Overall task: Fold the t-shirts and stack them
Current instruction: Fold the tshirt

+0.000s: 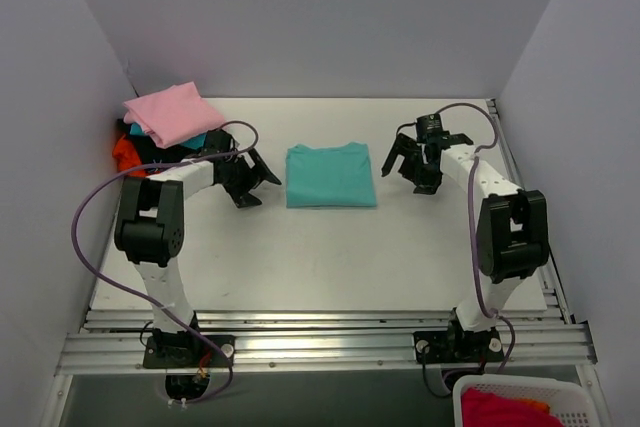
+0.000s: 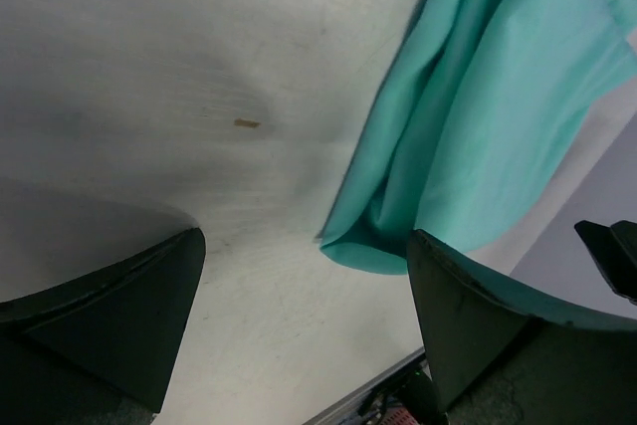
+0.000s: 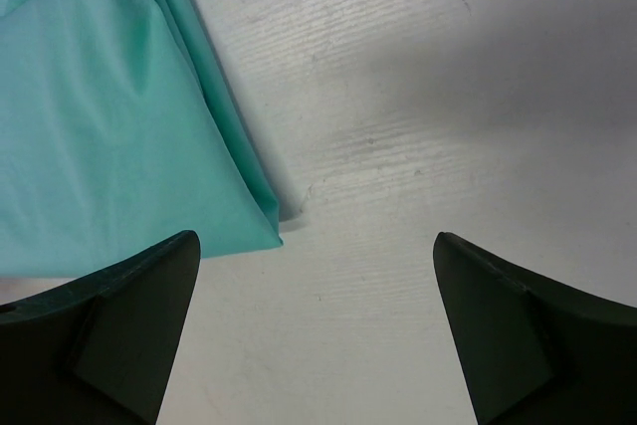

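Corner pile mostly hidden; teal t-shirt folded flat at table centre.
A pink t-shirt covers most of an orange-red t-shirt; left gripper, spread and empty, beside the smooth teal rectangle; right gripper likewise released.

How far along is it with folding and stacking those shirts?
Done: the teal shirt lies folded in the middle, and a folded pink shirt tops the pile in the far left corner. In hand: nothing; the left fingers and right fingers are open and empty either side of the teal shirt. Left: moving the teal shirt onto the pile; the orange shirt under the pink looks bunched.
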`<state>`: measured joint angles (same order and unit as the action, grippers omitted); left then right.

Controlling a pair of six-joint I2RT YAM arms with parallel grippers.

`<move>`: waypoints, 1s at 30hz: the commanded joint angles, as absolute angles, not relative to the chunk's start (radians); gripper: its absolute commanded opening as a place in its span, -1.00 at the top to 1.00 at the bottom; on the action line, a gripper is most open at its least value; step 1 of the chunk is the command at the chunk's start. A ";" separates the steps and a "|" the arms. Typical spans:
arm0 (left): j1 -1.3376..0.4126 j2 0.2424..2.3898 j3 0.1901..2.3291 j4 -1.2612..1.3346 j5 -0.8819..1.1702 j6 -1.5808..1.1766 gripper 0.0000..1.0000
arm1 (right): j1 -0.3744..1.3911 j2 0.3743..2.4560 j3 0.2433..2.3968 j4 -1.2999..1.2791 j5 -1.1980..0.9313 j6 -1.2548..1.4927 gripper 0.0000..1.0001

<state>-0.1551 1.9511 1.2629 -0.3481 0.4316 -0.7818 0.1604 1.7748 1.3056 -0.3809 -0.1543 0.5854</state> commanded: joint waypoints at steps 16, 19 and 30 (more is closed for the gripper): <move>-0.294 2.132 1.322 0.023 0.391 -0.948 -0.89 | 0.094 1.555 1.177 -0.511 -0.133 0.525 -0.99; -0.316 2.166 1.353 0.005 0.368 -0.933 -0.82 | 0.057 1.546 1.178 -0.522 -0.146 0.512 -0.99; -0.350 2.342 1.578 -0.110 0.345 -0.885 0.95 | -0.066 1.496 1.189 -0.583 -0.176 0.448 -0.97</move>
